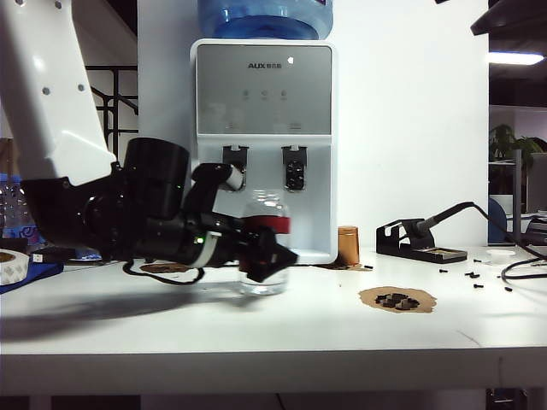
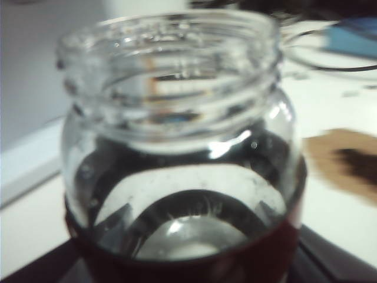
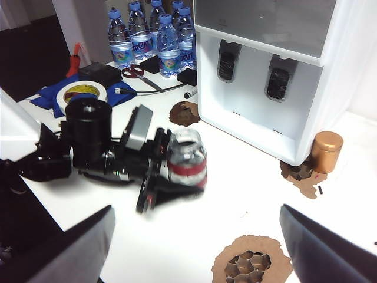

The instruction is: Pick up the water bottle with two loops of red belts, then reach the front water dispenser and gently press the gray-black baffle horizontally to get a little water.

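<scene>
White table (image 1: 256,333) carries everything, with the water dispenser (image 1: 263,145) standing at the back edge, blue jug (image 1: 265,17) on top, two dark taps (image 1: 294,167) under the grey front panel. The water bottle (image 1: 264,248), clear with a wide open mouth and a dark red band showing, stands upright on the table just in front of the dispenser base, below and between the taps. Left gripper (image 1: 267,254) lies low and nearly level over the table, reaching in from the left edge; its black fingers (image 3: 171,188) flank the bottle at band height, one each side. The left wrist view is filled by the bottle (image 2: 177,147), blurred; jaws closed on it, gripping it. Bottle base looks to be on the table. Right gripper (image 3: 194,236) hangs high above the front part of the table, spread wide and holding nothing, its two dark fingers (image 3: 70,244) framing that wrist view. A copper-coloured canister (image 1: 347,245) sits just beside the dispenser's right corner. A soldering iron stand (image 1: 423,239) is toward the right rear edge, a brown honeycomb pad (image 1: 397,299) nearer the front. Blue-capped bottles (image 3: 154,35) and a tape roll (image 3: 81,94) are at the left rear corner.
</scene>
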You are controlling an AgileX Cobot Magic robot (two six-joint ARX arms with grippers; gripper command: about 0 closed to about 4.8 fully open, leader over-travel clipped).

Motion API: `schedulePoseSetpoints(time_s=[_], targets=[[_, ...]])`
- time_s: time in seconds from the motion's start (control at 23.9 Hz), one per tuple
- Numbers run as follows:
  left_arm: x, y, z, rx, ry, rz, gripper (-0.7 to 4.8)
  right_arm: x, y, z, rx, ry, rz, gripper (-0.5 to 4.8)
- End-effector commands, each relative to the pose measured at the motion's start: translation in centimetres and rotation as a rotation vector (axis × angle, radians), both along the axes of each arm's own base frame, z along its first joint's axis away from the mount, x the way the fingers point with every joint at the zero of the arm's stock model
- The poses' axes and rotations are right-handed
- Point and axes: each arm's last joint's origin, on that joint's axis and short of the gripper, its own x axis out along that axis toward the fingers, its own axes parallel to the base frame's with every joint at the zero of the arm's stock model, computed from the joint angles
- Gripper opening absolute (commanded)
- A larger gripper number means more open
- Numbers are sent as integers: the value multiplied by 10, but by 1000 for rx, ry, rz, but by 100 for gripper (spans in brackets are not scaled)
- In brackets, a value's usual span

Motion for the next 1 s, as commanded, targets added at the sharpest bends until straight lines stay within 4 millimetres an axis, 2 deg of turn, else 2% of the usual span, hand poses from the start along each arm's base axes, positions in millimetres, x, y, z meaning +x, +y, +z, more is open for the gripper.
schedulePoseSetpoints(time_s=[0.04,0.13,0.21,0.46,0.67,0.79,1.0], targets=[[11,15,23,-66,-61,192,-5,0,0,2,-22,-27,0,479],[14,20,37,-119,-80,317,-5,1,0,2,-21,-27,2,479],[19,15,44,-108,-80,391,-5,1,0,2,-20,-38,2,479],[39,-6,66,-67,-25,469,-5,5,1,4,-8,-58,4,479],[54,-11,83,-109,17,513,-5,10,1,0,-8,-39,4,479],[57,-9,87,-120,1,531,-5,13,2,-2,-8,-30,5,479],[65,-2,81,-107,13,557,-5,17,3,-2,15,-45,29,479]])
